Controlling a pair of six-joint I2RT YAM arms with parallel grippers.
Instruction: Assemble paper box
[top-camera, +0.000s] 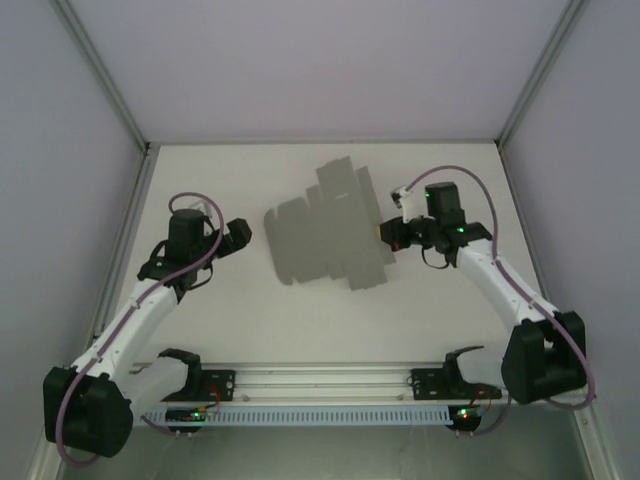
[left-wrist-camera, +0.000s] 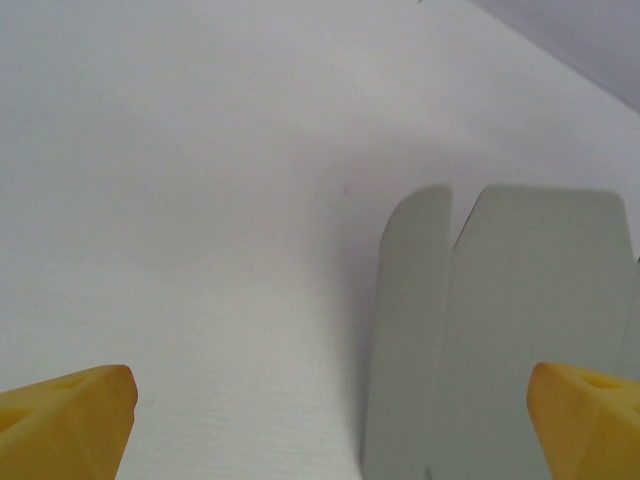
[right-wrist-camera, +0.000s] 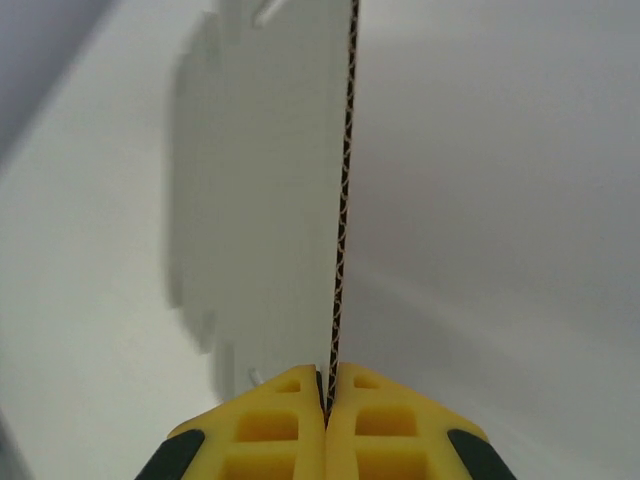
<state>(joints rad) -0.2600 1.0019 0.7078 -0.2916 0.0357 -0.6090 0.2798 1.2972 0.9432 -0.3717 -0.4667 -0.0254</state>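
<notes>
The paper box (top-camera: 328, 232) is a flat grey die-cut sheet with flaps, in the middle of the white table (top-camera: 250, 330). My right gripper (top-camera: 386, 236) is shut on the sheet's right edge. In the right wrist view the yellow fingers (right-wrist-camera: 270, 425) pinch the corrugated edge of the paper box (right-wrist-camera: 343, 200), seen end-on and running straight away from my right gripper (right-wrist-camera: 327, 398). My left gripper (top-camera: 240, 234) stands open a short way left of the sheet, holding nothing. In the left wrist view my left gripper (left-wrist-camera: 325, 440) has its fingertips (left-wrist-camera: 65, 420) wide apart, with rounded flaps of the paper box (left-wrist-camera: 520, 330) ahead on the right.
White walls and aluminium frame posts (top-camera: 110, 90) close in the table on the left, back and right. A metal rail (top-camera: 320, 383) with the arm bases runs along the near edge. Bare table lies in front of the sheet.
</notes>
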